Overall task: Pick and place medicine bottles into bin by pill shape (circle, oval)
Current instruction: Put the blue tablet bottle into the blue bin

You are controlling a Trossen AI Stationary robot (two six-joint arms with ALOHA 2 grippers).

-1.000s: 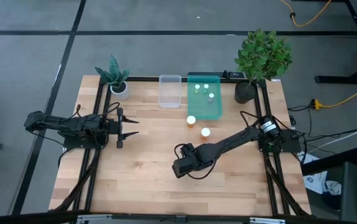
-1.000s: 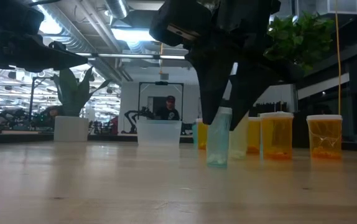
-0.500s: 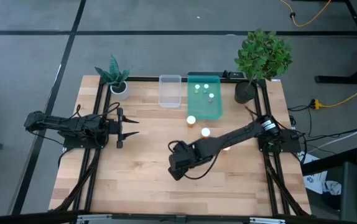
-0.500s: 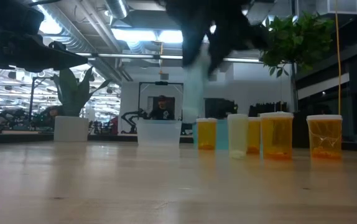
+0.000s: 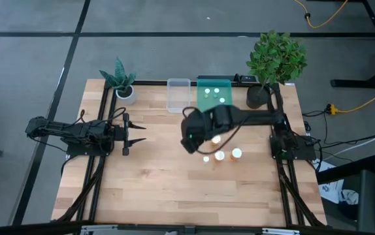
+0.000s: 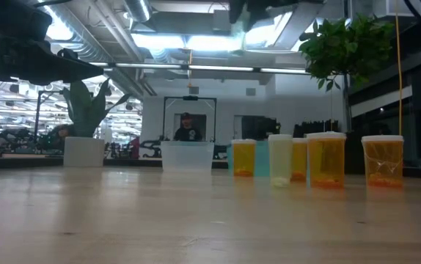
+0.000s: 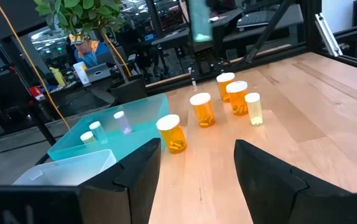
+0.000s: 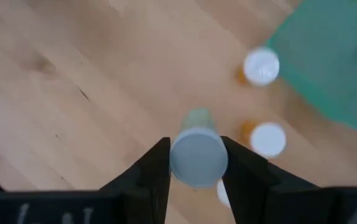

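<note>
My right tool [image 8: 195, 163] is clenched on a pale bottle [image 8: 197, 155], held above the bench [image 5: 155, 183] near the teal bin [image 5: 213, 104]. My left tool [image 5: 132, 134] waits released, well apart.

Robotics lab or industrial workshop, wooden workbench [image 5: 155, 183] on bare concrete floor [image 5: 31, 59], exposed ceiling ducts [image 6: 115, 29] and strip lights [image 6: 159, 40] overhead, further robot rigs [image 6: 155, 139] and a seated person [image 6: 187, 128] behind.

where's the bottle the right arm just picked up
The pale bottle is clamped in the right pincer, held in the air above the table near the teal bin, over the orange bottles standing there.
</note>
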